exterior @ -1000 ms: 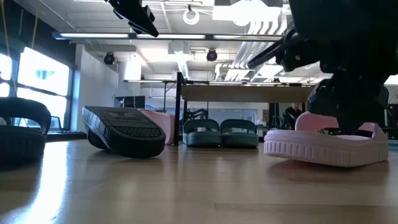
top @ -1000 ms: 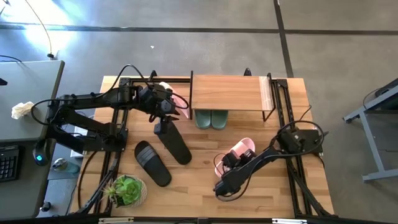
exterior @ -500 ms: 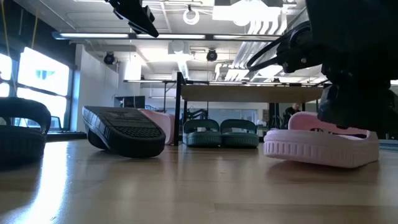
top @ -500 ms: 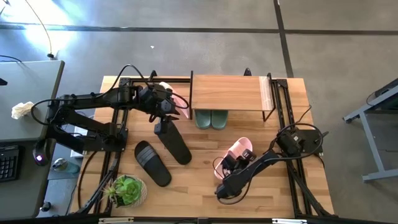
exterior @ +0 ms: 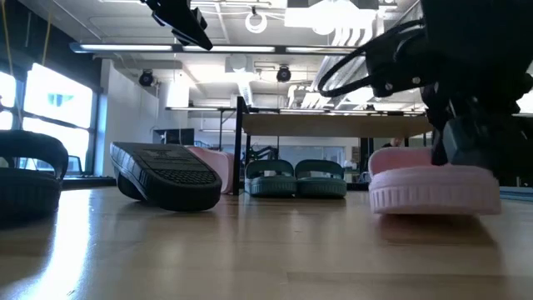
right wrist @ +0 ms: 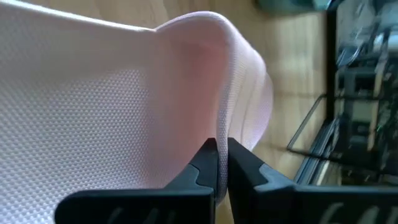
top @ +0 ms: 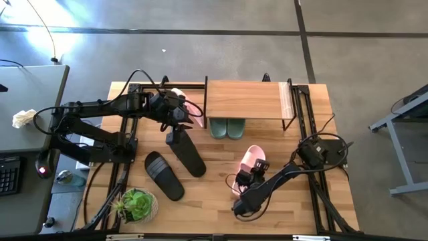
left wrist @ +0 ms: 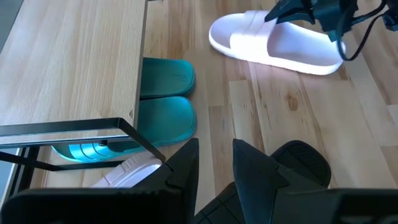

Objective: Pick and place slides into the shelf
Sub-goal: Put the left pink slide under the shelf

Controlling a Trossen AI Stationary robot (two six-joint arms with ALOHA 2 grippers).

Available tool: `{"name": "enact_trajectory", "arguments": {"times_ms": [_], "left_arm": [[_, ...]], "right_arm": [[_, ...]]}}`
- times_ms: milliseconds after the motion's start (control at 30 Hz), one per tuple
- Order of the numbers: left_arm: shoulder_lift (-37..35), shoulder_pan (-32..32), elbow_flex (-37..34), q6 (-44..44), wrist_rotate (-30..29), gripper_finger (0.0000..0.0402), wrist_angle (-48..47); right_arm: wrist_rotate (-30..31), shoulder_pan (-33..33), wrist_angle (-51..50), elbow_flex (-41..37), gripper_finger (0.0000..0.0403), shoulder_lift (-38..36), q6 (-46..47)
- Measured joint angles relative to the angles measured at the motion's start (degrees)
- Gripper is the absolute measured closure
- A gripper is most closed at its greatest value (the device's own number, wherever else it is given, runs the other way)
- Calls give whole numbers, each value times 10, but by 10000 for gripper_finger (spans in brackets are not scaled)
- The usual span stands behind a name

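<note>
A pale pink slide (top: 251, 158) lies on the table's right half with my right gripper (right wrist: 217, 148) shut on it. My left gripper (top: 174, 134) stands above the far end of a black slide (top: 189, 155), which shows tilted with its sole (exterior: 171, 177) toward the near edge. A second black slide (top: 164, 175) lies flat near the left front. The green pair (top: 227, 127) stands on the table under the shelf (top: 244, 100). Another pink slide (top: 192, 107) lies left of the shelf, behind my left arm. My left gripper holds nothing; its narrowly parted fingers (left wrist: 186, 163) are high above the black slide. The slide is tilted, its lower edge (exterior: 166, 204) on the table. My right gripper pinches a thin curved edge of the pink slide (right wrist: 214, 127), which looks like the strap's rim, between its two shut fingers. The fingers slant down from the near-right side. The slide sits level; whether its sole (exterior: 433, 200) is clear of the table I cannot tell.
A potted plant (top: 137, 204) stands at the near left corner. Black frame rails (top: 304, 120) run along both sides of the table. Bare wood lies between the black slides and the pink one. A grey desk (top: 27, 107) is off to the left.
My right gripper has gone a little toward the table's left edge with the pink slide. The slide has turned about: it lay slanted, and now points nearly straight at the shelf, its far end nearer the green pair.
</note>
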Motion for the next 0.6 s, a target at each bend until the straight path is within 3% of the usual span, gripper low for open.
{"name": "enact_trajectory", "arguments": {"times_ms": [233,600], "left_arm": [[0,0,0,0,0,318,0],[0,0,0,0,0,318,0]], "right_arm": [[57,0,1,0,402,-35,-4],[108,-17,2,-7,403,-129,-121]]}}
